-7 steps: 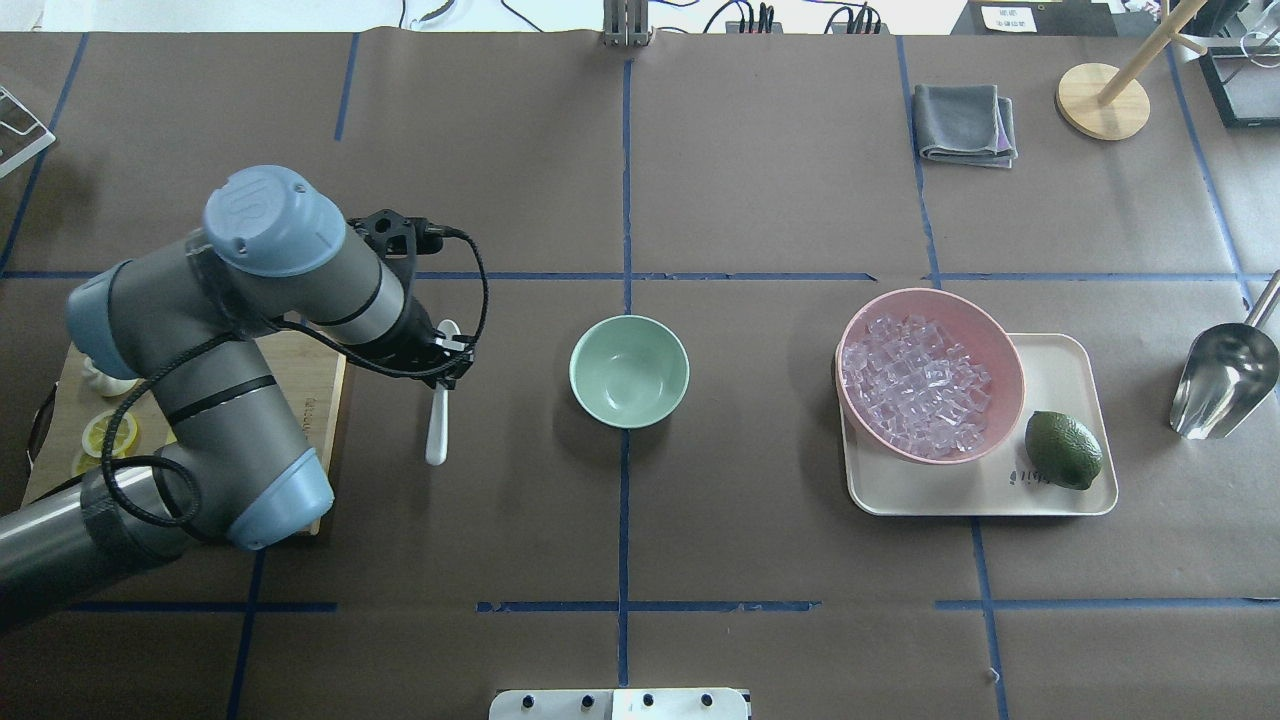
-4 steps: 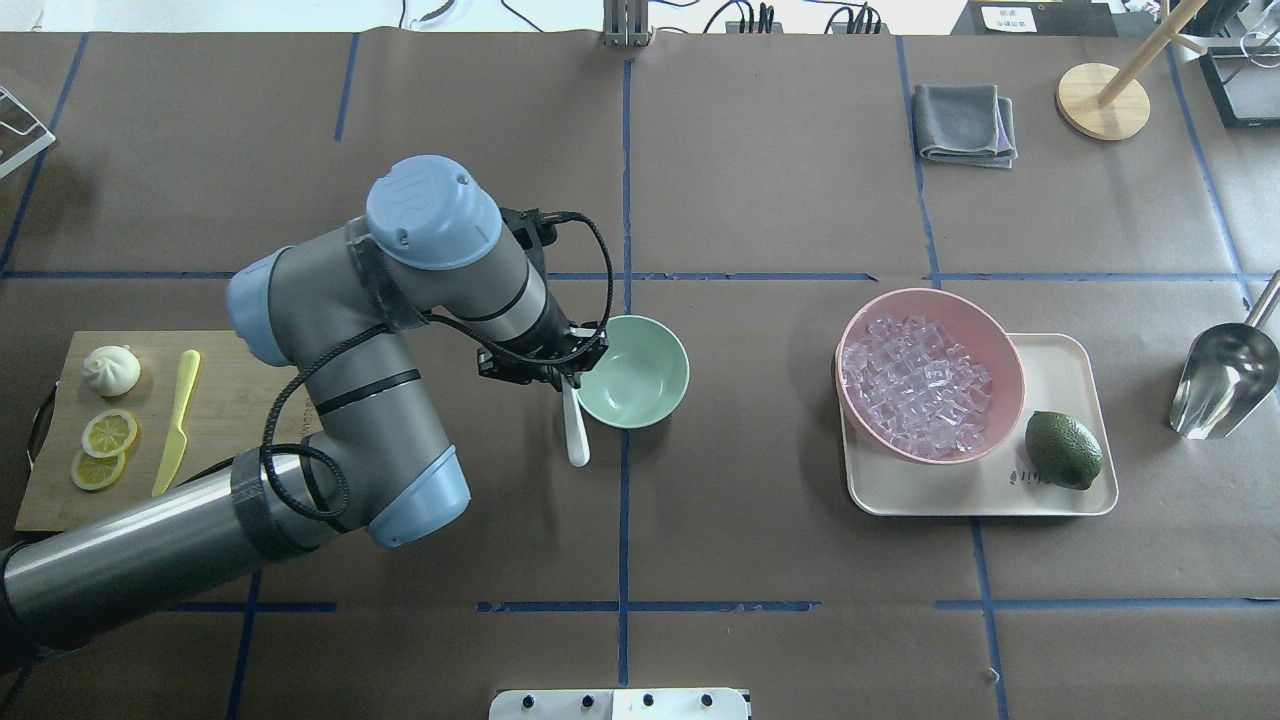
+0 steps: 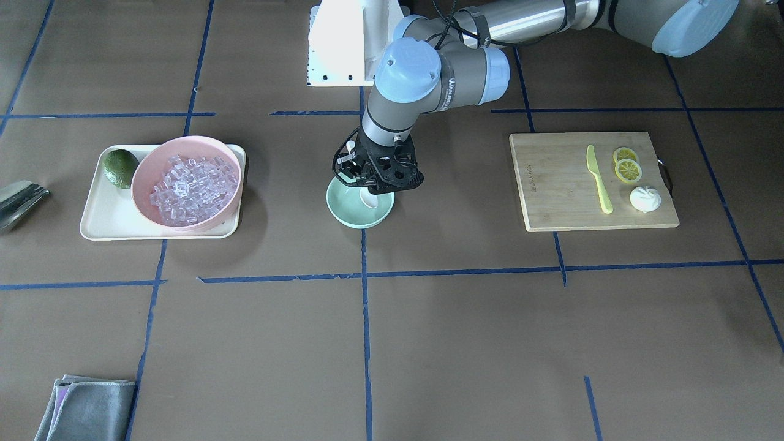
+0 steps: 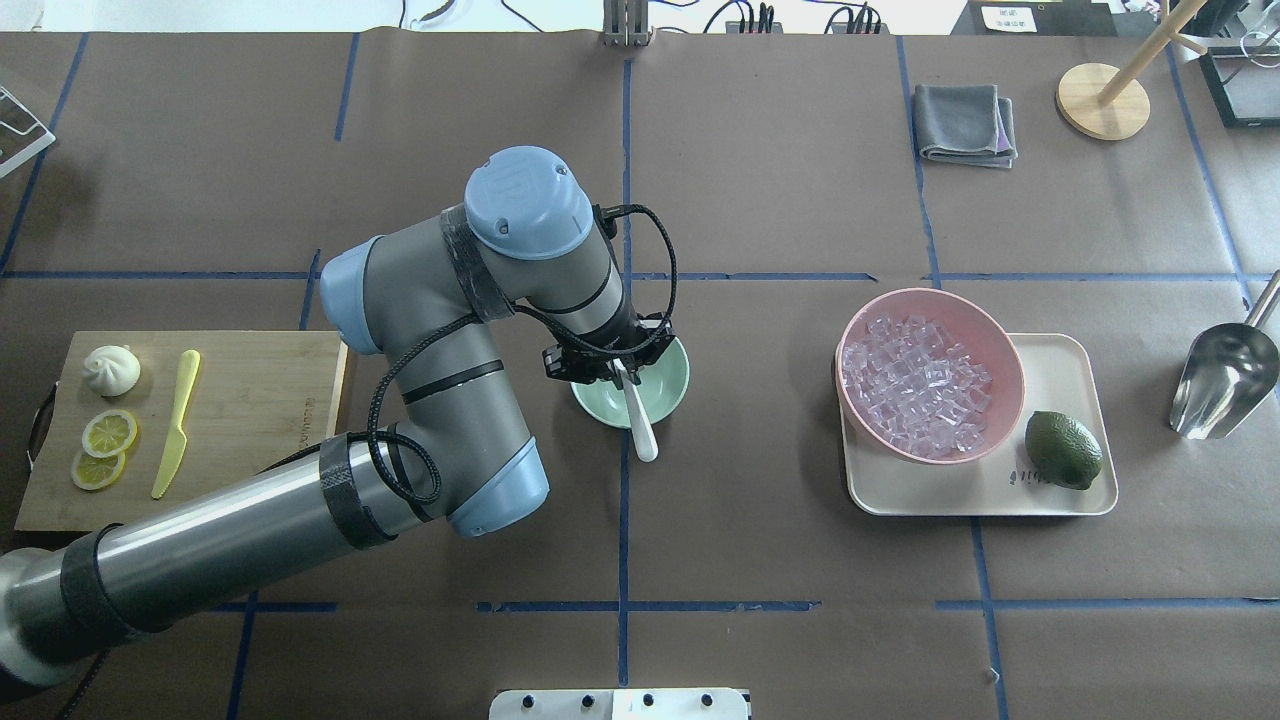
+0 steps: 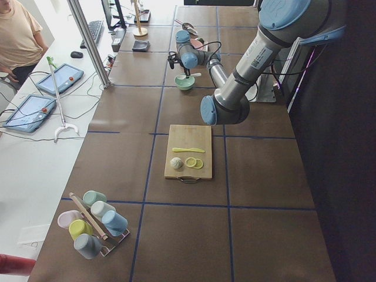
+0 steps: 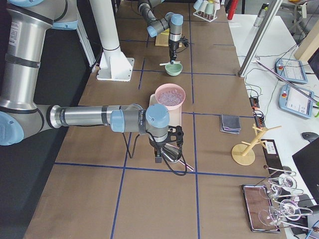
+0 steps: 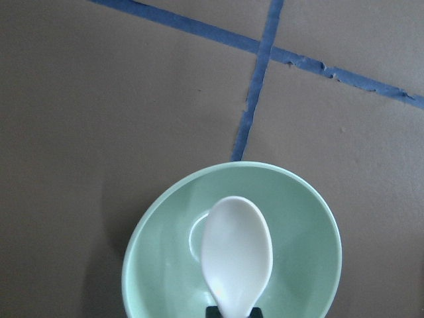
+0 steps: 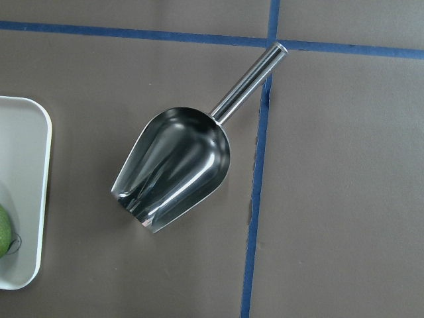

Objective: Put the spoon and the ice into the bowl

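My left gripper (image 4: 615,372) is shut on the white spoon (image 4: 641,428) near its neck and holds it over the mint-green bowl (image 4: 668,385). In the left wrist view the spoon's scoop (image 7: 235,255) hangs over the bowl's inside (image 7: 298,218). The handle sticks out past the near rim. The front view shows the scoop (image 3: 367,199) over the bowl (image 3: 358,215). Several clear ice cubes (image 4: 920,385) fill the pink bowl (image 4: 1005,350). My right gripper (image 6: 162,148) hovers over a metal scoop (image 8: 175,165); it is open.
The pink bowl and a lime (image 4: 1062,450) sit on a cream tray (image 4: 1070,495) at right. A cutting board (image 4: 250,400) at left holds a yellow knife (image 4: 176,420), lemon slices and a bun. A grey cloth (image 4: 963,123) and a wooden stand (image 4: 1102,100) are at the far right.
My left arm has carried the spoon to the right, from beside the cutting board to over the mint-green bowl. Nothing else has moved.
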Available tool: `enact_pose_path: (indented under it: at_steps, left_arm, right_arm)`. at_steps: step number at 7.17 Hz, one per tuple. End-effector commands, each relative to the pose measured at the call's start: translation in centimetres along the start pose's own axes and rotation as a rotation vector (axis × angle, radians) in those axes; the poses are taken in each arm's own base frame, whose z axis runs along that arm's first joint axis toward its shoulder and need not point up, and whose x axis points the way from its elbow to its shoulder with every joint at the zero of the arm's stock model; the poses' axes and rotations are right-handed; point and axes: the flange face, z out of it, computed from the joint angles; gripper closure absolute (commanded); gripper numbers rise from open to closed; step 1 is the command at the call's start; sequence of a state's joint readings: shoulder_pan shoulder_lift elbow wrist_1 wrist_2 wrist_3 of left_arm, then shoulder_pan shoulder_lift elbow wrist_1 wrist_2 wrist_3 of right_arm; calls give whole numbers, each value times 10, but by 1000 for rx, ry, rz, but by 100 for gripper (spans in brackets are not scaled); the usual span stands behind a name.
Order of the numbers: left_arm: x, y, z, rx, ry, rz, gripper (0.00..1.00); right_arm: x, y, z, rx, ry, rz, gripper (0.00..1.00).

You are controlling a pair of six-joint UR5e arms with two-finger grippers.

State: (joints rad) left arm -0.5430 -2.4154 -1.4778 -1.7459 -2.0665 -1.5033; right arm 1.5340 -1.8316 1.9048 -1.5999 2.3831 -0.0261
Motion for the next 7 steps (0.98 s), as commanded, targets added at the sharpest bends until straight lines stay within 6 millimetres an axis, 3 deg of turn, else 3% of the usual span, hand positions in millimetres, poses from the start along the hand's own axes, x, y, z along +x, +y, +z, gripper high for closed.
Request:
enact_pose_path:
  at_steps: [1,2,4,5,6,7]
  left_arm:
    - [0,6,6,-9,-4,8,28]
    - [1,6,5,-8,-1,9,22]
    - [-4,6,-6,-3,13,13,22]
    - [-21,-2,-28,13,37,9,22]
    - [-58,6,-43,20,51,14,22]
    - [-86,6,-62,33,67,13,22]
  right_arm:
    - [-2,0,0,0,-5,-1,0]
    - [-7,-1,3,-7,-29,-4,0]
    - [-21,-7,7,-19,-38,-2,1]
    - [-57,-27,6,4,-56,58,1]
    - [-111,-36,14,41,-95,105,1]
    - [-178,-53,25,72,-161,196,1]
